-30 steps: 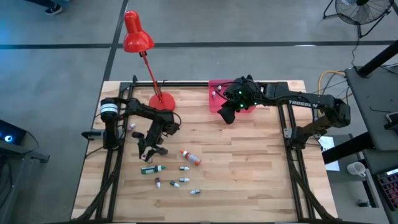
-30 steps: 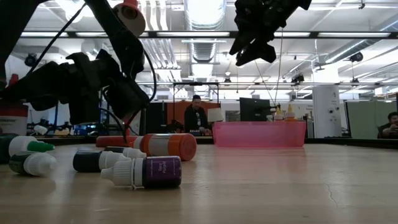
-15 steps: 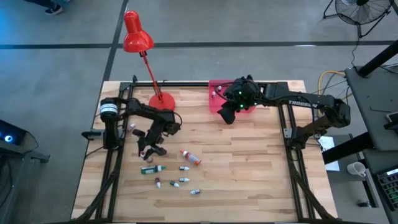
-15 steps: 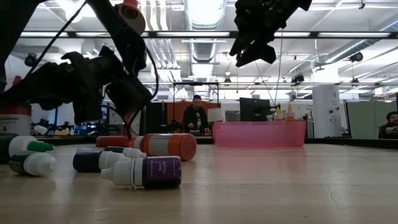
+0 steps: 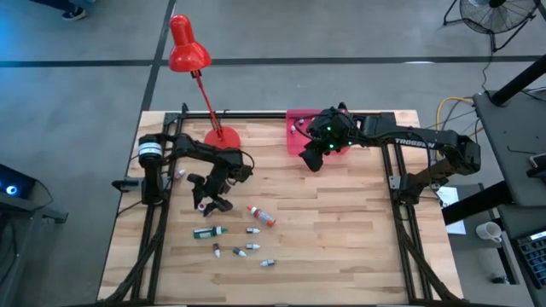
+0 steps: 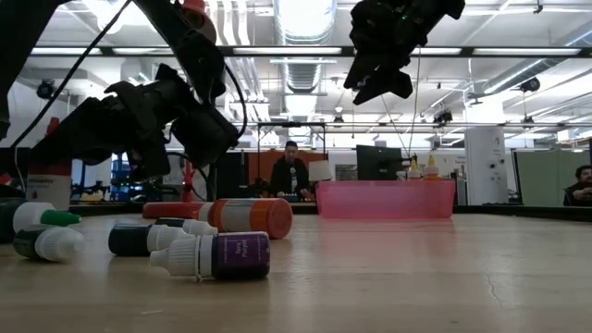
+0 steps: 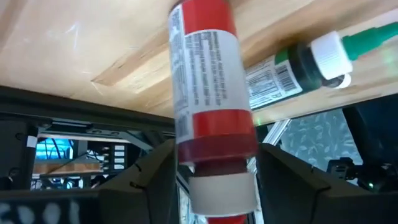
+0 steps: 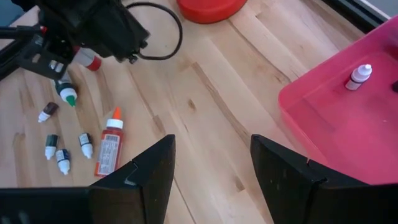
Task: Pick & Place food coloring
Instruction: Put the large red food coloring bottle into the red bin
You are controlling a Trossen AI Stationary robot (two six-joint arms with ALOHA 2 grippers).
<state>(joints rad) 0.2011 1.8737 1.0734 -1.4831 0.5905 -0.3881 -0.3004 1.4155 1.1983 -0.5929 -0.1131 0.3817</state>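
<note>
the wooden worktop [image 5: 341, 222] carried everything, with a red desk lamp [image 5: 189, 53] standing at its far edge on a round base. a pink tray [image 5: 294, 136] sat at the far edge right of the lamp base, and in the right wrist view one small white-capped bottle [image 8: 359, 76] stood upright inside it.

the right gripper [image 5: 312, 153] hung above the near edge of the tray, off the worktop, its fingers [image 8: 149, 171] spread wide with nothing between them.

the left gripper [image 5: 207, 201] was low over the worktop on the left side, just beyond the scattered bottles. in its wrist view a red bottle [image 7: 208, 93] with a white printed label stood between the fingers [image 7: 149, 180]; whether they pressed on it or stood just clear i could not tell. a dark green bottle [image 7: 298, 62] with a white collar and green tip lay on the wood just beside it.

the rest of the food coloring lay on the near left part of the worktop: an orange-red bottle [image 5: 262, 216] on its side, the dark green one [image 5: 206, 232] to its left, and several tiny whitish bottles [image 5: 247, 247] near them, all well apart from the tray. in the low view a small purple-labelled bottle [image 6: 215, 255] lay nearest on its side.

a person [image 6: 291, 176] sat in the room behind.
</note>
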